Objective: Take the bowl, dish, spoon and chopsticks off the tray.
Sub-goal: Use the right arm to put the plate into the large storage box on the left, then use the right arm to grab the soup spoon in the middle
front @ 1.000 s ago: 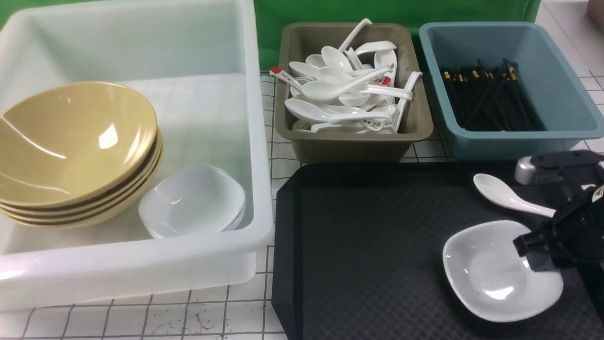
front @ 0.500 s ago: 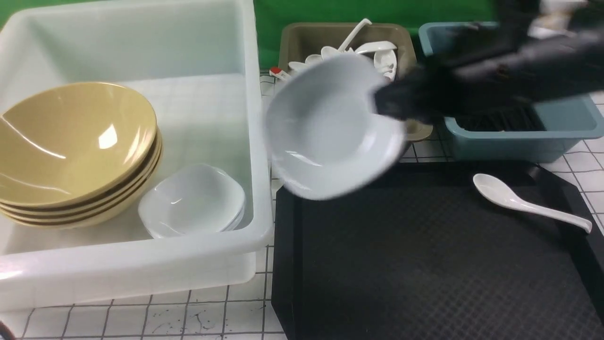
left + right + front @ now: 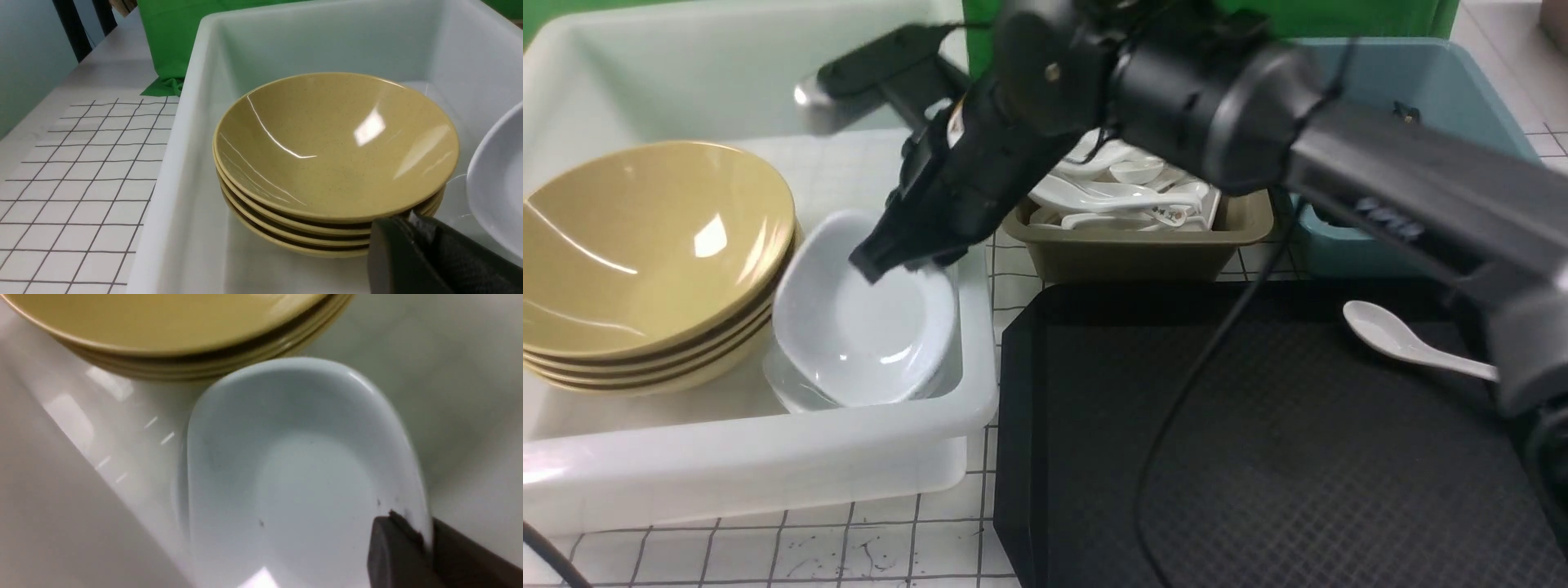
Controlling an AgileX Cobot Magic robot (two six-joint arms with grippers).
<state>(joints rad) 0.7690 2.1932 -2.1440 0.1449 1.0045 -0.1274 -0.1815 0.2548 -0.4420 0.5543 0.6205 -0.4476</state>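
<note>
White plastic bin [image 3: 768, 457] is set beside the black tray [image 3: 1258, 457], with a stack of mustard-yellow bowls [image 3: 645, 245] seated inside it. The white dish [image 3: 866, 343] is held tilted over other dishes [image 3: 788, 390] beside that stack, its rim pinched by the right gripper [image 3: 890, 257], and the spoon [image 3: 1405, 343] is laid on the tray's far right. The left gripper [image 3: 412, 228] is pressed together near the bowls.

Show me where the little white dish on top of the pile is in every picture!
Front view: the white dish lies tilted in the white bin, right of the yellow bowls, the right gripper at its far rim.
Left wrist view: a slice of dish at the frame's edge, beyond the bowls.
Right wrist view: the dish fills the middle.
Shared landmark: the yellow bowls beside it.
</note>
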